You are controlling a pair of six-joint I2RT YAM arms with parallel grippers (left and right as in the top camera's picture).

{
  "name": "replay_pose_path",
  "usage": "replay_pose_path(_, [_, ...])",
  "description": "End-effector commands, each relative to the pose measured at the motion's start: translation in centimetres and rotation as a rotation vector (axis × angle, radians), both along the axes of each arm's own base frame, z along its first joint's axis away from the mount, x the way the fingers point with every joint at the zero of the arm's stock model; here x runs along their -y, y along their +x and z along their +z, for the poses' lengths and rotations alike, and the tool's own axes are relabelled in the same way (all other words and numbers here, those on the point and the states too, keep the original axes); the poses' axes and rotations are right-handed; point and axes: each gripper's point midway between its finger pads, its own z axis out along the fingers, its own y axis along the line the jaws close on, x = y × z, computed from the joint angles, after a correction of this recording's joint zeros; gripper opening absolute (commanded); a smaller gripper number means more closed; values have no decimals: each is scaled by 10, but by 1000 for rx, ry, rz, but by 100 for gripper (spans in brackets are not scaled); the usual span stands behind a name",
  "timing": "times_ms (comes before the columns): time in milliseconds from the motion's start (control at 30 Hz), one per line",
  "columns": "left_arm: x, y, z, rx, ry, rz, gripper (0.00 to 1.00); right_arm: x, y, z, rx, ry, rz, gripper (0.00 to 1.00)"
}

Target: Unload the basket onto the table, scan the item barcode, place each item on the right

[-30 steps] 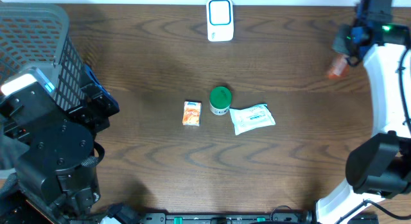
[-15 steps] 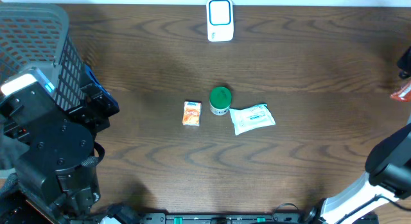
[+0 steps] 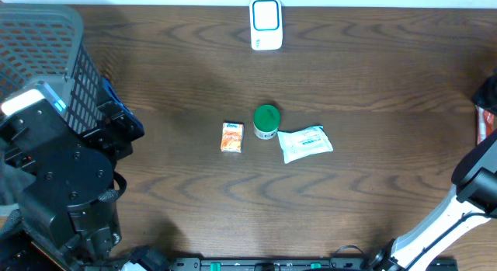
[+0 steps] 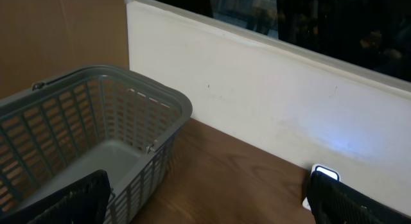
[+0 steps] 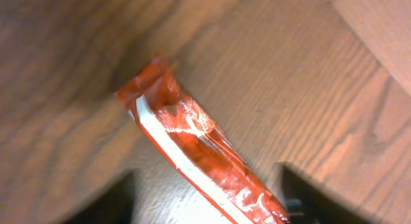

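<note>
A red foil packet [image 5: 199, 153] with a white stripe shows slantwise over the wood in the right wrist view. It sits between the two dark fingers of my right gripper [image 5: 205, 192], which stand wide apart with a gap on each side. Overhead, the packet [image 3: 487, 123] is at the table's far right edge. The white scanner [image 3: 265, 24] with a blue screen stands at the back middle. My left gripper [image 4: 212, 208] is open and empty, held up near the basket, and the scanner [image 4: 324, 176] peeks out beside its right finger.
A grey mesh basket [image 3: 39, 61] stands at the left, also the basket [image 4: 96, 121] in the left wrist view. Mid-table lie a small orange box [image 3: 232, 137], a green-lidded jar [image 3: 266, 121] and a white pouch [image 3: 305, 143]. A white wall [image 4: 270, 102] backs the table.
My right arm swung from the back right down along the table's right edge with the red packet, and its jaws have opened off the packet. The left arm has not moved.
</note>
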Motion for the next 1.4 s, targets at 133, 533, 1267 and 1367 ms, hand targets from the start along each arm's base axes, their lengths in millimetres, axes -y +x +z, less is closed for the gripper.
replay_pose_path(133, [-4,0,1,3,8,26,98,-60,57,142,445,166,256,99])
replay_pose_path(533, [-4,0,1,3,8,26,98,-289,25,211,538,757,905,99])
replay_pose_path(1267, [-4,0,1,3,8,26,98,-450,-59,51,-6,994,1252,99])
replay_pose_path(1367, [-4,0,1,3,8,26,98,-452,-63,39,-48,959,1266,99])
